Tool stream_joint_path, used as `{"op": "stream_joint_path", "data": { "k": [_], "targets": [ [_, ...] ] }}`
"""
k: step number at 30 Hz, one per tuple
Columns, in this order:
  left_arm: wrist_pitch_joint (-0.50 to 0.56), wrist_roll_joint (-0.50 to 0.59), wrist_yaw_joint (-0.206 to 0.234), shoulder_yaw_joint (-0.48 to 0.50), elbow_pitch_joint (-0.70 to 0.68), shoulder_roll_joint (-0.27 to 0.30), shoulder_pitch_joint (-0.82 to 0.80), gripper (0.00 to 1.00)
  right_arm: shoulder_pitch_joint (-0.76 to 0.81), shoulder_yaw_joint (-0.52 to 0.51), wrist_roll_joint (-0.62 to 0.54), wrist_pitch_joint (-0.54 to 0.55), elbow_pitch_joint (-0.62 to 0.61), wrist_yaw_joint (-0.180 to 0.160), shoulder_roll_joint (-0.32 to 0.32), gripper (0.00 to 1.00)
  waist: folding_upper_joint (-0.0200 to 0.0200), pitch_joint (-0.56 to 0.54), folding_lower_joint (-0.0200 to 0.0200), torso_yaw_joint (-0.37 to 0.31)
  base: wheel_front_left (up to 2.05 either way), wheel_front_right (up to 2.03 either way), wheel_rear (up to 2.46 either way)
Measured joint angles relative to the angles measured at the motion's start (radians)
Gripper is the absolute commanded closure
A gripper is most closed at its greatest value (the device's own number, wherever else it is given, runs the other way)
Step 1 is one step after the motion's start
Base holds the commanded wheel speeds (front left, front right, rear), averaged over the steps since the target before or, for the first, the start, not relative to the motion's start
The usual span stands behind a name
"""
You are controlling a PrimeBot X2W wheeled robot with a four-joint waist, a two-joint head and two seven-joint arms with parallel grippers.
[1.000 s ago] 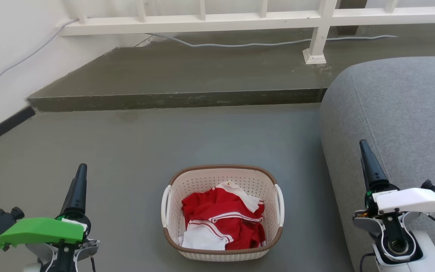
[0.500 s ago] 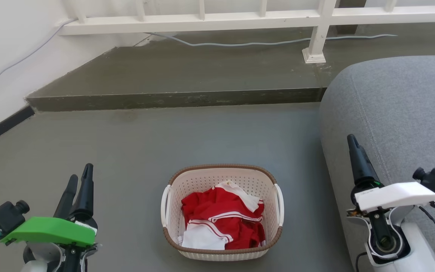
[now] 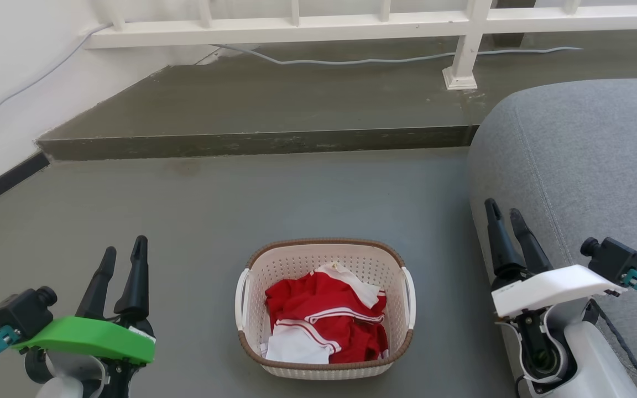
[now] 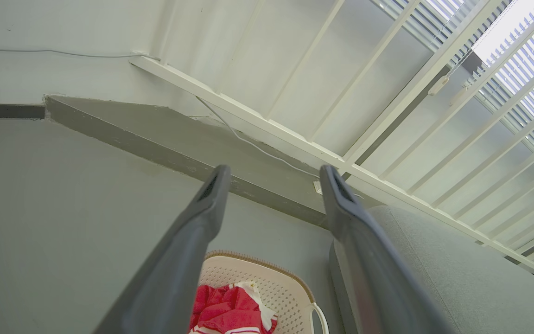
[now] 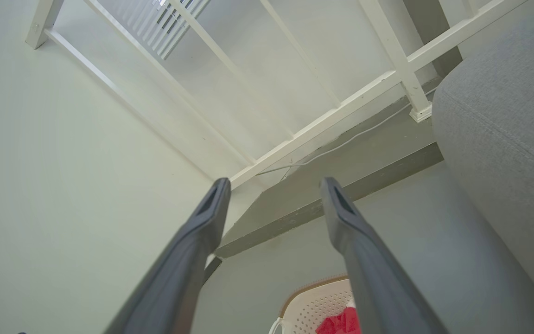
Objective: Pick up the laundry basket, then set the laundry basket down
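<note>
Left side first: my left gripper [image 3: 125,245] sits at eight o'clock in the head view. Its fingers are spread with nothing between them, tips aimed toward twelve over the bare floor [image 3: 230,199]. Down its wrist view, the basket's far rim pokes up at six o'clock between the fingers.

Centre now: the basket [image 3: 327,242] stands on the floor at six o'clock, between my two grippers and apart from both. Its white handles sit at its nine and three. Clothes [image 3: 324,323], red and white, are heaped inside. Beyond it toward twelve there's a step [image 3: 252,105] with a cable [image 3: 351,59] along it, and the railing [image 3: 296,25] behind.

Over to the right: my right gripper [image 3: 502,207] is at four o'clock, fingers parted too and empty. The tips rise against the edge of the sofa [image 3: 584,166]; whether they touch it, I can't tell. In its wrist view a basket corner shows at six o'clock and the sofa at three.
</note>
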Motion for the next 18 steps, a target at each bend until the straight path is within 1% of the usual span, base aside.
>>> {"op": "stream_joint_path", "data": {
  "k": [1, 4, 7, 10, 12, 18],
  "targets": [
    [-0.002, 0.011, 0.000, -0.002, -0.002, 0.000, 0.000, 0.00, 0.000, 0.006, -0.014, -0.004, -0.002, -0.005, 0.000, 0.00, 0.0000, 0.000, 0.0000, 0.000, 0.00, 0.00, 0.00],
    [-0.010, 0.045, 0.000, -0.007, -0.006, 0.000, 0.000, 0.00, 0.000, 0.018, -0.050, -0.014, -0.006, -0.008, 0.000, 0.00, 0.0000, 0.002, 0.0000, 0.000, 0.00, 0.00, 0.00],
    [-0.027, 0.081, 0.000, -0.011, -0.011, 0.000, 0.000, 0.00, -0.001, 0.030, -0.090, -0.024, -0.010, -0.022, -0.002, 0.00, 0.0000, 0.002, 0.0000, -0.001, 0.00, 0.00, 0.00],
    [-0.037, 0.123, 0.000, -0.014, -0.016, 0.000, 0.000, 0.00, -0.004, 0.043, -0.128, -0.034, -0.015, -0.027, -0.003, 0.00, 0.0000, 0.002, 0.0000, -0.001, 0.00, 0.00, 0.00],
    [-0.044, 0.142, 0.000, -0.015, -0.019, -0.001, 0.000, 0.00, -0.004, 0.050, -0.148, -0.042, -0.019, -0.039, -0.004, 0.00, 0.0000, 0.003, 0.0000, -0.001, 0.00, 0.00, 0.00],
    [-0.063, 0.211, 0.000, -0.020, -0.026, -0.003, 0.000, 0.00, -0.008, 0.077, -0.213, -0.060, -0.029, -0.051, -0.005, 0.00, 0.0000, 0.004, 0.0000, -0.001, 0.00, 0.00, 0.00]
  ]
}}
